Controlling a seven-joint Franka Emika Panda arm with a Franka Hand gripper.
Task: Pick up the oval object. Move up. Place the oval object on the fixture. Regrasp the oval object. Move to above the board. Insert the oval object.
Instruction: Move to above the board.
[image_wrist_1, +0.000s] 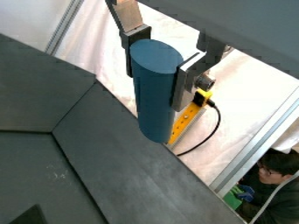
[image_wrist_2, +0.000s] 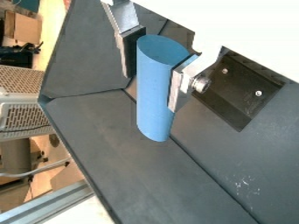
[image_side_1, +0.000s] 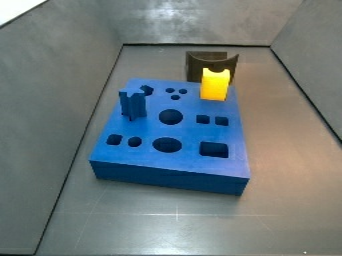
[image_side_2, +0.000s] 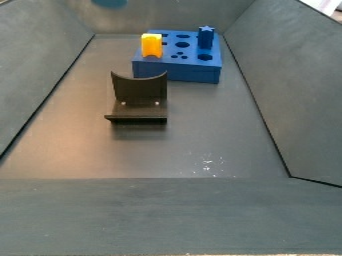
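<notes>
clearly clamped: gripper (image_wrist_1: 163, 54) high above the floor, silver fingers (image_wrist_1: 128, 24) pressed on both sides of the oval object (image_wrist_1: 153, 87), pads tight against its upper end. same grasp in both wrist views, gripper (image_wrist_2: 149, 59) closed around the oval object (image_wrist_2: 156, 92). peg held tilted in the jaws, lower rounded end free, touching nothing. dark grey floor (image_wrist_1: 82, 166) well below it in a wrist view. yellow strip and a black cable seen past the peg, outside the enclosure.

in a side view, left to right: dark blue notched block (image_side_1: 131, 103) standing upright near the left edge of the board (image_side_1: 174, 150), then round, oval and square holes over the board top, then the fixture (image_side_1: 210, 66) just beyond the board's far right corner, yellow-orange block (image_side_1: 215, 82) in front of it, standing on that corner. notch on the fixture bare. gripper out of that side view.

in a side view from the opposite end, left to right: dark l-shaped bracket on a base plate (image_side_2: 136, 98) on the floor near the middle, apart from the board; yellow-orange block (image_side_2: 152, 45) at the board's left side; board (image_side_2: 187, 62) at the far end; notched block (image_side_2: 206, 38) upright at its right edge. small pale blue shape (image_side_2: 107, 4) at the upper edge, likely the peg's lower end, too cropped to confirm.
</notes>
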